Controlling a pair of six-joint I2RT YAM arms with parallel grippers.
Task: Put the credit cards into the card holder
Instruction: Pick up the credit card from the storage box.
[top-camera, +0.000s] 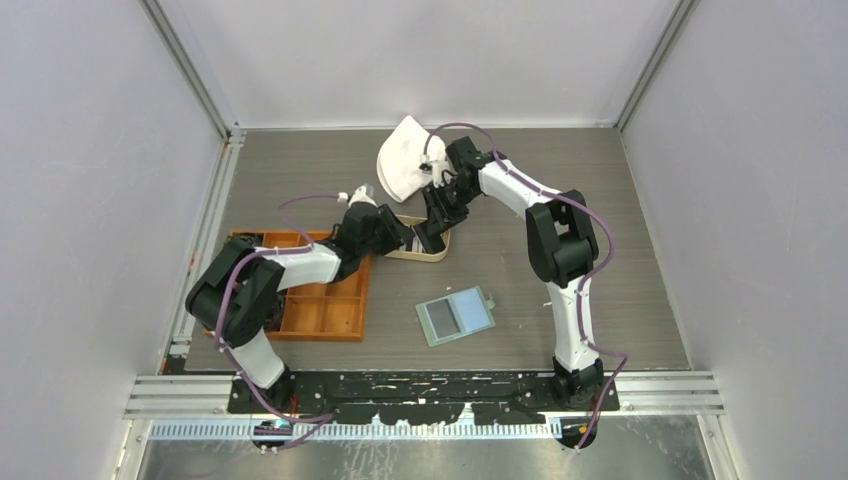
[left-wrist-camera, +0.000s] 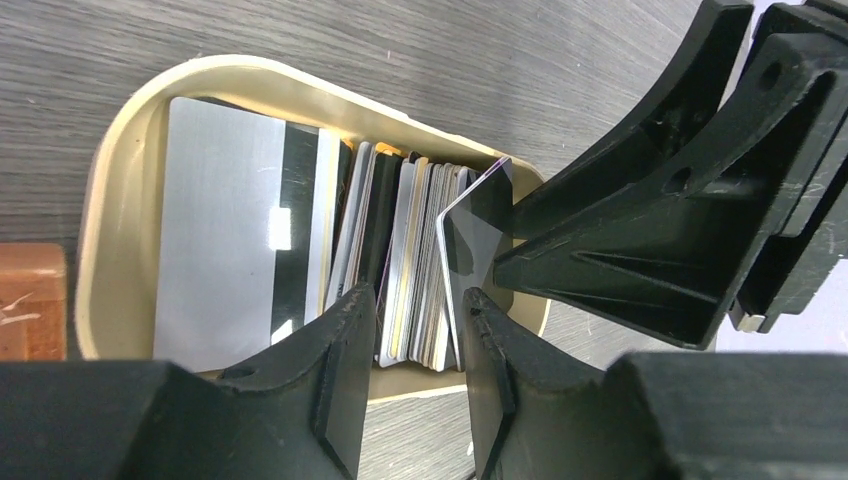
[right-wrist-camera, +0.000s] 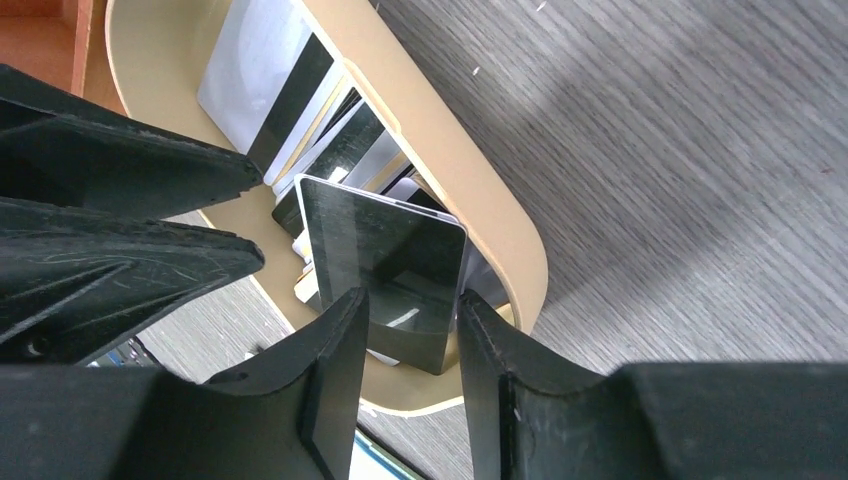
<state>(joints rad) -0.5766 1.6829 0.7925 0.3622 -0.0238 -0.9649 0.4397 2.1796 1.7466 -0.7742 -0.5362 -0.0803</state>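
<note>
Credit cards (left-wrist-camera: 410, 270): stacked on edge in the oval tray (left-wrist-camera: 120, 200), at 11 o'clock from the open card holder (top-camera: 456, 316) on the counter (top-camera: 620, 200). They look thin, stiff, slick and light, so take yours by opposite edges. Right end effector (right-wrist-camera: 412, 300): closing on one black card (right-wrist-camera: 385, 265). Left end effector (left-wrist-camera: 415, 295): fingers parted, holding nothing.

- A robotics lab test cell is indicated, not a home or a shop.
- The worktop (top-camera: 620, 210), in grey wood-grain laminate, is closed in on three sides by plain pale wall panels (top-camera: 90, 200), with aluminium profile posts (top-camera: 195, 70) at the back corners.
- The left arm (top-camera: 290, 265) and the right arm (top-camera: 560, 240) are mounted on a black base plate (top-camera: 420, 385) at the near edge, beside slotted aluminium rails (top-camera: 175, 392).
- Purple cabling (top-camera: 300, 198) is looped openly along both arms.
</note>
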